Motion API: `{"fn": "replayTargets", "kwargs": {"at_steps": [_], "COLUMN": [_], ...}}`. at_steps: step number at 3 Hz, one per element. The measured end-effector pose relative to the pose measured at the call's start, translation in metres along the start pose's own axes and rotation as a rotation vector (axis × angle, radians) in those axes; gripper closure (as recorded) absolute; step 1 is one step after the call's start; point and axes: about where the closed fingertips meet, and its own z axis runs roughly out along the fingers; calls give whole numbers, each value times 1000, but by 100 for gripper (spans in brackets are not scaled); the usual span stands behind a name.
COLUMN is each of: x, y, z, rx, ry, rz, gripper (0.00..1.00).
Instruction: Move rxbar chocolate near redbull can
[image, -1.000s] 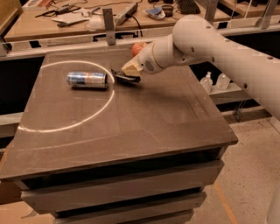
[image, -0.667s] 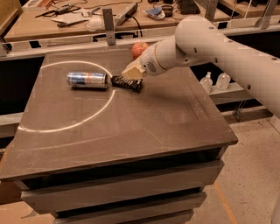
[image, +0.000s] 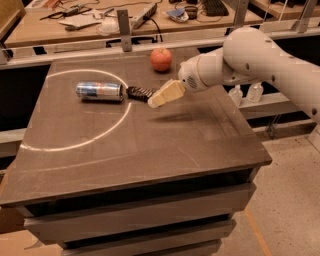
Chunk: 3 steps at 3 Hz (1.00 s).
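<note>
The redbull can (image: 99, 91), silver and blue with a red mark, lies on its side on the left part of the table top. The rxbar chocolate (image: 139, 92), a flat black bar, lies on the table just right of the can's end, nearly touching it. My gripper (image: 156, 100), with pale fingers, hovers a little above the table just right of the bar's right end. It is open and holds nothing. Its shadow falls on the table below and to its right.
A red apple (image: 161, 59) sits at the back of the brown table (image: 150, 150), behind the gripper. A pale arc (image: 75, 145) is marked on the table top. A cluttered workbench (image: 60, 30) runs behind, and small bottles (image: 245, 94) stand on a ledge at the right.
The gripper carried the bar to the can's right end, let it go, then drew back to the right. The can and apple have not moved.
</note>
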Motion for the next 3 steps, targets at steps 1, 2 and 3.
{"fn": "replayTargets", "kwargs": {"at_steps": [1,2,3], "x": [57,63,60], "y": [-20,-38,-34], "z": [-42,-60,-56], "rx": [119,177,164], "ry": [-59,-64,-61], "rz": [133,139,135], "gripper": [0,0,0]}}
